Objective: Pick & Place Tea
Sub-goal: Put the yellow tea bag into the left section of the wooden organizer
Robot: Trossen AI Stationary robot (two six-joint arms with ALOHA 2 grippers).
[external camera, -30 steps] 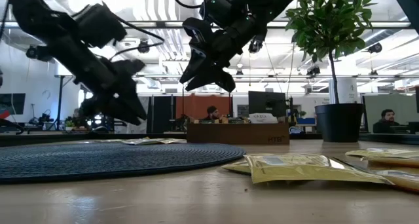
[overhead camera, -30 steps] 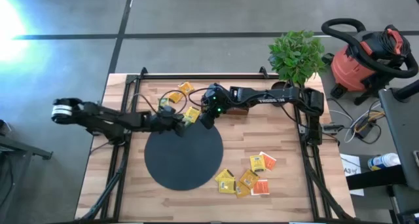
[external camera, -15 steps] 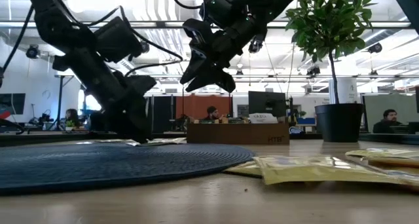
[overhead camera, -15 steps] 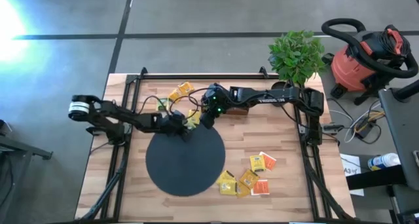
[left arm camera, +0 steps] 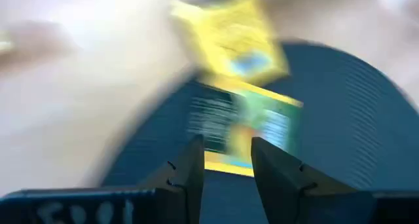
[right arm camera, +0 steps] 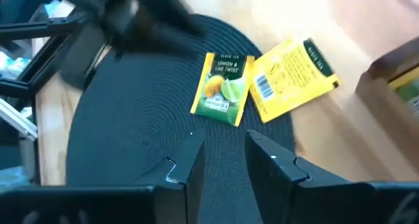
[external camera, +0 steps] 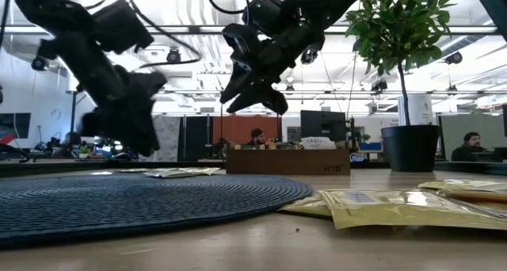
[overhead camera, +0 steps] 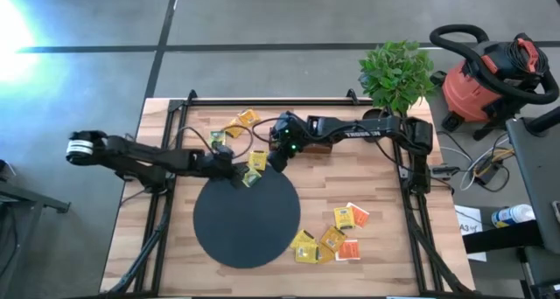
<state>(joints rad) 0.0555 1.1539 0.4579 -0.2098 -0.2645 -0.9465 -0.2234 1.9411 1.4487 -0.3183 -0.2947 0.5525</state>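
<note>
Two tea sachets [right arm camera: 221, 90] lie at the black disc [overhead camera: 245, 216] rim, one overhanging onto bench [overhead camera: 385, 246]. Left gripper [left arm camera: 226, 160] and right gripper [right arm camera: 222, 155] hover, fingers spread, empty. Risk: a flat sachet slides away when pinched.

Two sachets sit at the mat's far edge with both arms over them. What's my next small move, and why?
Probably lower the right gripper onto the lemon sachet: it lies flat on the black mat ahead of the open, empty jaws. The left gripper hovers close, so go slowly.

Two dark jointed arms, left arm [overhead camera: 149, 159] white-capped at its outer end, right arm [overhead camera: 350, 131] with green light, black cables
</note>
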